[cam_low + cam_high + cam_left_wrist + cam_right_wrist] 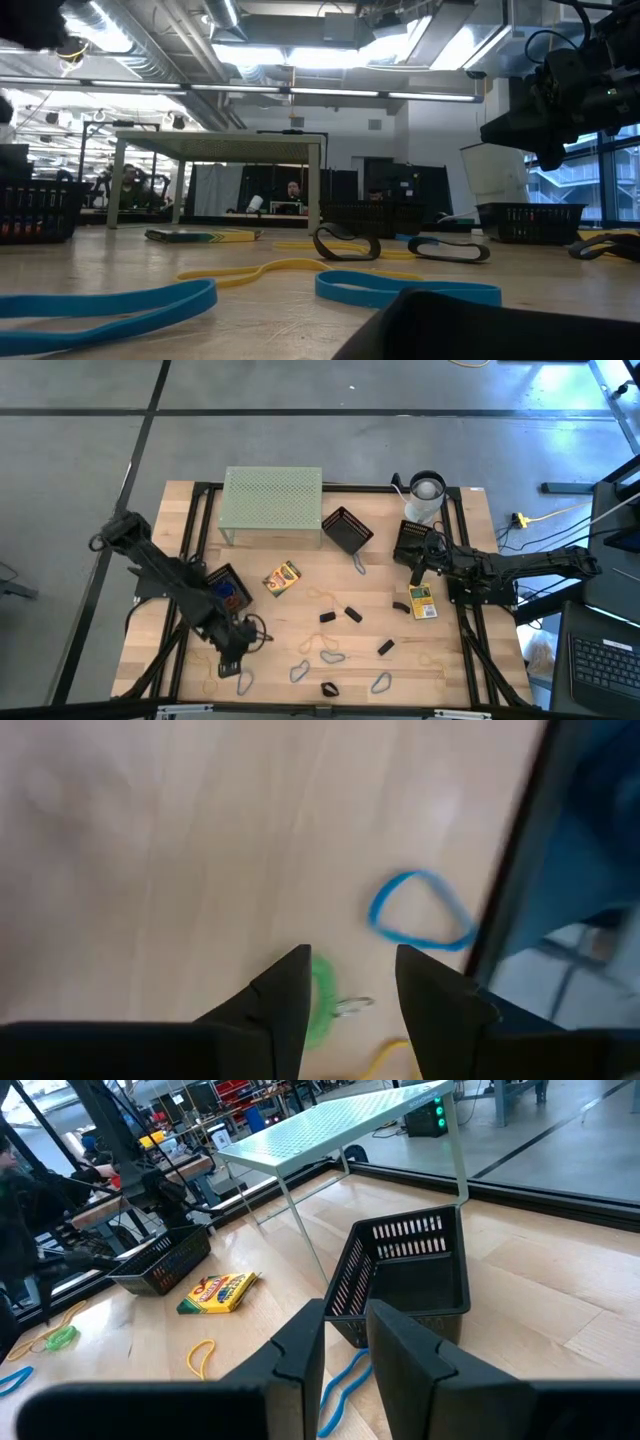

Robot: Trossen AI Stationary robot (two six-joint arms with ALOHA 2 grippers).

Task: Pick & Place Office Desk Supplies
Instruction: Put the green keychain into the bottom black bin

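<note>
Left gripper (350,995) hovers lower left with fingers apart and empty, evidently lining up on the green loop (320,1000); right gripper (345,1345) waits, nearly closed, empty.

Two crayon boxes (282,578), three black baskets (347,530), approx. four black clips (385,647), one stand (272,500).

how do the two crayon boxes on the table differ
The crayon box near the middle lies tilted at a diagonal in open table, in front of the green perforated stand. The crayon box on the right lies nearly straight and sits just below the right gripper, close to the table's right rail. Both lie flat, are yellow-green, and look about the same size.
</note>
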